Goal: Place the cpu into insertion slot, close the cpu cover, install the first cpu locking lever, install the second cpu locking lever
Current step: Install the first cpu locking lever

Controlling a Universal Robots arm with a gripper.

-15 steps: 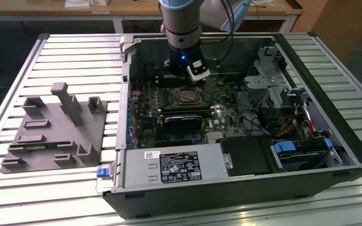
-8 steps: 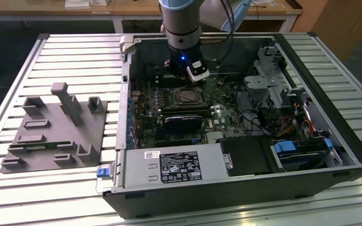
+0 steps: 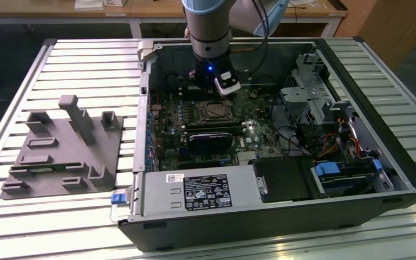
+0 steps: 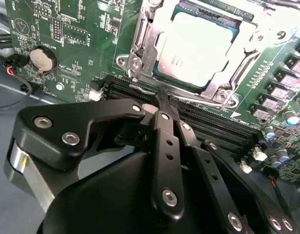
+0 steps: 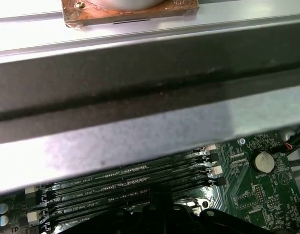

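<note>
I'm working over a silver table of ribbed aluminium slats (image 3: 85, 70), and 2 things sit directly on it. Towards the exterior view's left there's a flat grey plastic fixture plate with upright posts and slotted blocks (image 3: 56, 162), lying flat across the slats. Just beside it, towards the exterior view's right, a large black computer case with its side panel off (image 3: 266, 222) lies on its side, covering much of the table.

Looks like a robotics lab or workshop: opened desktop PC case (image 3: 266, 222) lying on a slatted aluminium worktable (image 3: 85, 59), grey fixture block (image 3: 63, 149) toward the exterior view's left edge, wooden benches (image 3: 157, 11) behind, robot arm (image 3: 209, 32) overhead.
</note>
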